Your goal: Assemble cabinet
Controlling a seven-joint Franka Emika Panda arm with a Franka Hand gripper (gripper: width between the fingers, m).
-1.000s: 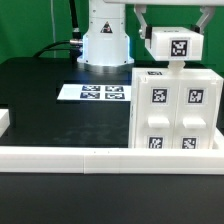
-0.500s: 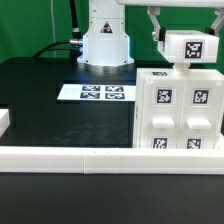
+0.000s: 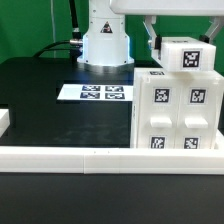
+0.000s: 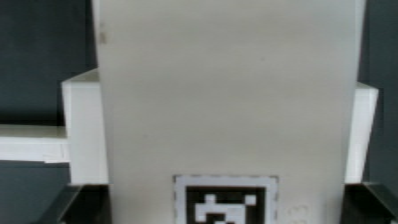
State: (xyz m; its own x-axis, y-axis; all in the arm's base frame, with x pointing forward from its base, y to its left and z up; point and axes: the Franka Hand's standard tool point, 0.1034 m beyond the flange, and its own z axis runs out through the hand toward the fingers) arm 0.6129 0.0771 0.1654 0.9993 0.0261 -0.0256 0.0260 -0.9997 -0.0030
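The marker board [image 3: 103,92] lies flat on the black table [image 3: 35,95], lower than the gripper and well off to the exterior view's left of it. The gripper [image 3: 184,46] has its fingers closed around a tagged white piece [image 3: 190,57]. The cabinet [image 3: 178,112] stands directly beneath the gripper, with its top just under that piece.

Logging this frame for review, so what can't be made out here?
Gripper grip: exterior view, fingertips hidden behind the white tagged piece; the piece fills the wrist view.
Cabinet side: cut by exterior view's right edge.
Wrist-view tag: cut by frame edge.
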